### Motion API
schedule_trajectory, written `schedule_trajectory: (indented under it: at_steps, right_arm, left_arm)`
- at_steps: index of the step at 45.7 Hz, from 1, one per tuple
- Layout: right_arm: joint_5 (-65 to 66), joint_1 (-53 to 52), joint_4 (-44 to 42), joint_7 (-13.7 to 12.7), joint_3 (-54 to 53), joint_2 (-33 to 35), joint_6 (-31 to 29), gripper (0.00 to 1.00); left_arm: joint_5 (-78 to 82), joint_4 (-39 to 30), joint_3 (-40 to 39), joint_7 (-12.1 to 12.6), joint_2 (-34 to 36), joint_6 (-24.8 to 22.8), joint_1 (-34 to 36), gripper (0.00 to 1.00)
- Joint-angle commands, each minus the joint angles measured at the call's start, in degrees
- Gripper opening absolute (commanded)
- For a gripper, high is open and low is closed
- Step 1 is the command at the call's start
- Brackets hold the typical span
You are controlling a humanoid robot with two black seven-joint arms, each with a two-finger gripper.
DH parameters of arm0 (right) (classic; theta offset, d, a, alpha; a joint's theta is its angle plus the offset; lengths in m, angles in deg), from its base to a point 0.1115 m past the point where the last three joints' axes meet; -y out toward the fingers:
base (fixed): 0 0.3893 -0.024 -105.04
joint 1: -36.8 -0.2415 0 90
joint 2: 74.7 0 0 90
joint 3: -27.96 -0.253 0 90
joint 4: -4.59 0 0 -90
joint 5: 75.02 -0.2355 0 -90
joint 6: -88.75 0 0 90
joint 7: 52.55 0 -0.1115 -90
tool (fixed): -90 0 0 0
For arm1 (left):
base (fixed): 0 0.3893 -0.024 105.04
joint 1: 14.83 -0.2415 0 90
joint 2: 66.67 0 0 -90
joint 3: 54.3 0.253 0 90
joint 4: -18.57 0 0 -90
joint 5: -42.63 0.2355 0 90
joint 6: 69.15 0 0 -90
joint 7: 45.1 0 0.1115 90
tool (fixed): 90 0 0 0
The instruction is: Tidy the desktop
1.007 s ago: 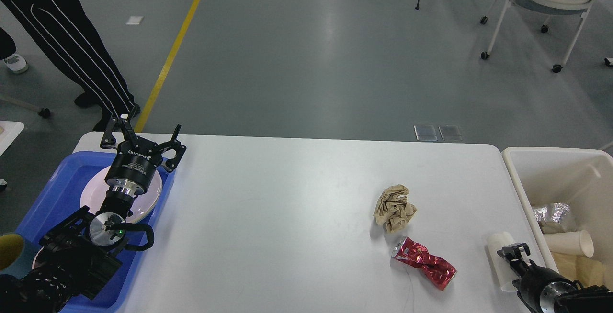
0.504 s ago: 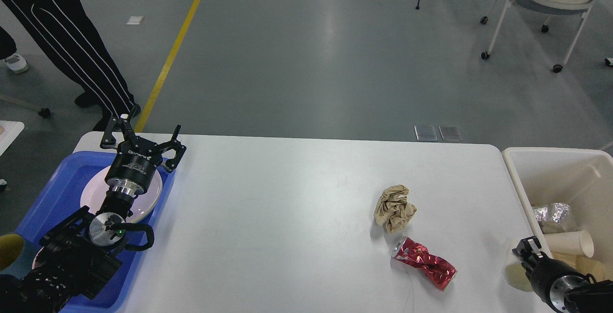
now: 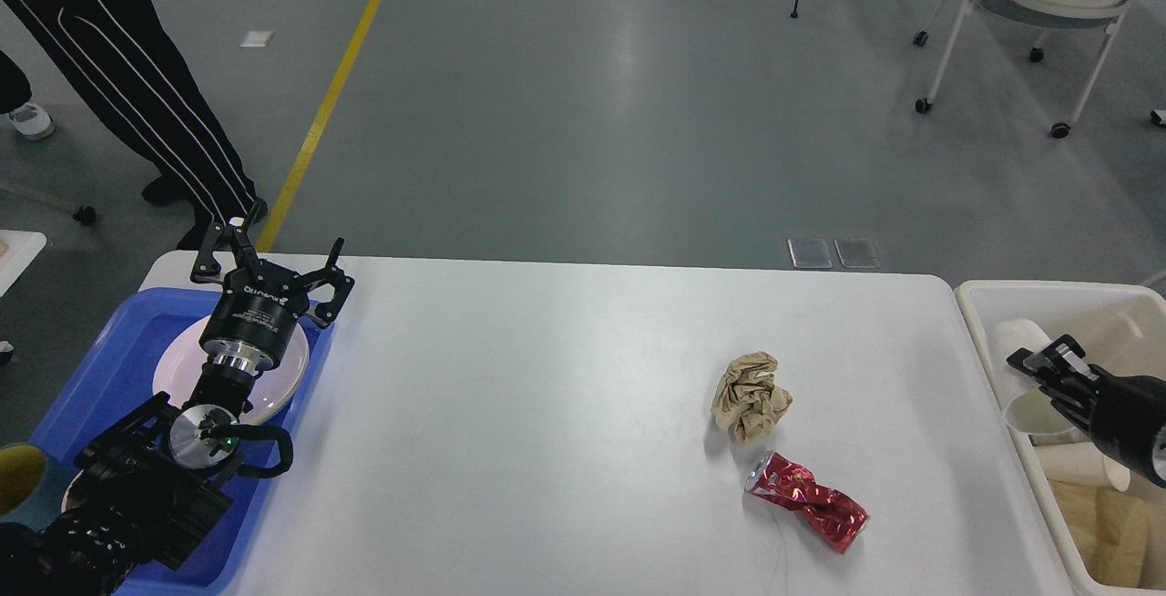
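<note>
The desktop point(image 3: 547, 414) fills the lower middle of the frame, its long axis running left to right, its far edge with rounded corners toward the top. On its right half lie a crumpled brown paper ball point(image 3: 751, 396) and, just below it, a crushed red can point(image 3: 807, 502) lying slantwise, its silver end toward upper left; the two are close but I cannot tell whether they touch.

My left gripper point(image 3: 270, 257) hangs at the left of the frame with its fingers spread wide and nothing between them, above the far rim of the blue tray point(image 3: 100, 368), which holds a white plate point(image 3: 291, 368).

My right gripper point(image 3: 1048, 364) is at the right edge of the frame, over the off-white bin point(image 3: 979, 341) that stands beside the desktop's right end. It is closed on a white paper cup point(image 3: 1025, 377), tilted with its open mouth toward lower right. One more paper cup point(image 3: 1084, 466) and beige scraps lie in the bin below.
</note>
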Motion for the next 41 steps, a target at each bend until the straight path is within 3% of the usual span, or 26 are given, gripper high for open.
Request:
schedule_trajectory:
  at_steps: [1,12,24,32,41]
  right_arm:
    - [8.9,-12.8,-0.8,0.4,12.9,-1.1,-3.5,0.00]
    - [9.5,-25.4,-4.4,0.3,15.3,-7.4,-17.3,0.00]
    - [5.8,-42.3,-4.2,-0.1,19.3,-24.7,-37.0,0.00]
    - [4.8,-47.1,1.0,0.1,20.4,-32.0,-38.8,0.00]
    - [4.8,-51.7,9.1,0.0,20.7,-33.3,-38.7,0.00]
  left_arm:
    - [0.0,0.0,0.0,-0.1,0.0,0.0,0.0,0.99]
    - [0.0,0.0,0.0,-0.1,0.0,0.0,0.0,0.99]
    - [0.0,0.0,0.0,-0.1,0.0,0.0,0.0,0.99]
    - [0.0,0.0,0.1,-0.1,0.0,0.0,0.0,0.99]
    - [0.0,0.0,0.0,-0.1,0.0,0.0,0.0,0.99]
